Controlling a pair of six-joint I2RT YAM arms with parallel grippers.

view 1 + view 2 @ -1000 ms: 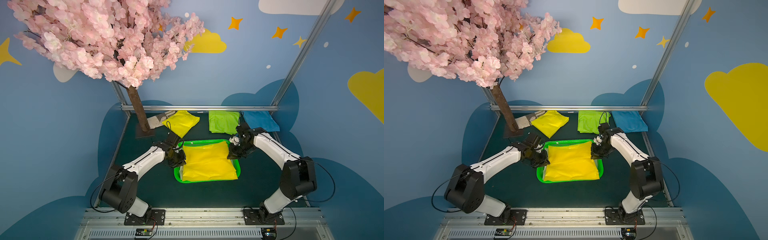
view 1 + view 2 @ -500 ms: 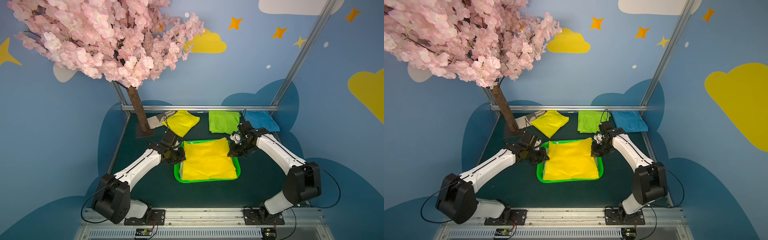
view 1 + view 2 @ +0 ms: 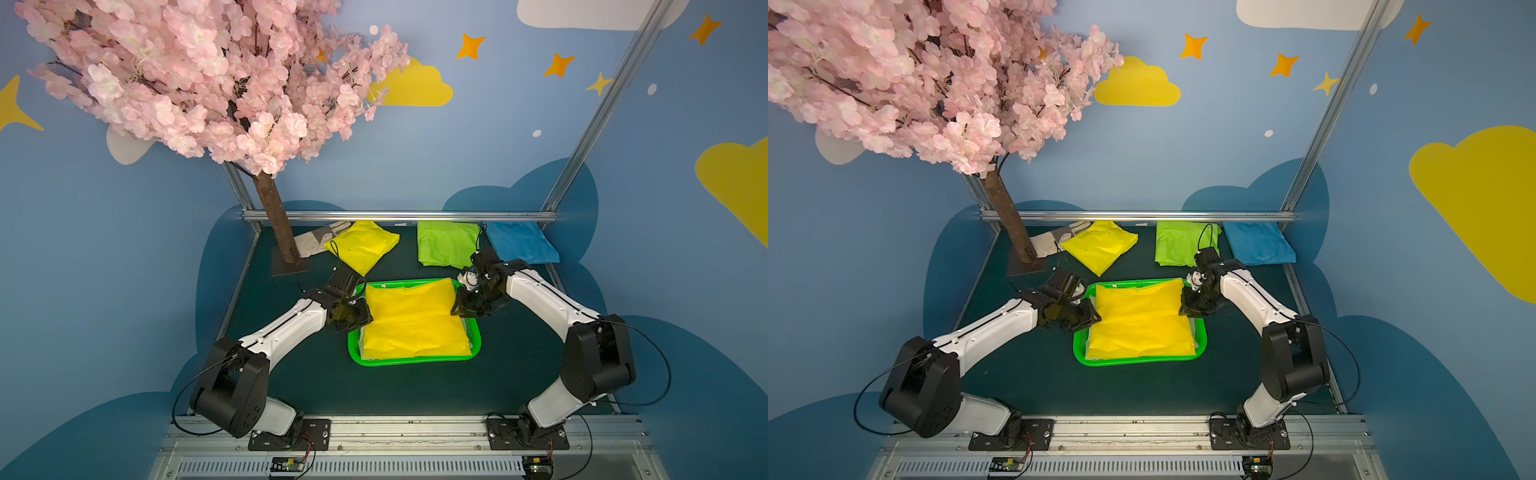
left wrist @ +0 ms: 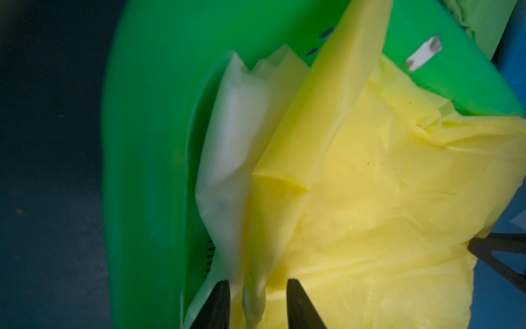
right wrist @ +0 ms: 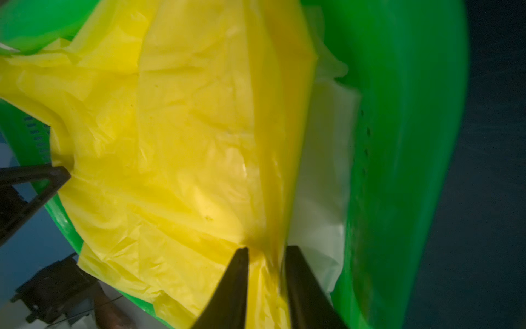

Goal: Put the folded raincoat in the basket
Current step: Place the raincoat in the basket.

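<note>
Top views: the folded yellow raincoat [image 3: 413,322] is seen lying inside the basket [image 3: 411,360] and covering nearly all of it. Its far corner by the right gripper [image 3: 459,307] overlaps the rim. The basket sits mid-desk [image 3: 374,390]. The left gripper [image 3: 361,318] is held at the coat's opposite side edge, low over the rim. A yellow bundle [image 3: 362,245], a green bundle [image 3: 446,243] and a blue bundle [image 3: 519,247] lie at the back of the desk, well apart from the jaws. Left wrist view: the jaws are seen parted, with a thin fold of yellow film between them, not squeezed. A pale white layer [image 4: 233,136] is visible under the coat, against the basket wall. Right wrist view: same story, jaws parted with a yellow pleat between them. Whether the film touches the pads can't be told, since the frame is blurred. Status: placement is judged essentially done and the release looks made. Left to do: both arms are to be backed out without dragging the film, and the overlapping corner possibly tucked below the rim.
</note>
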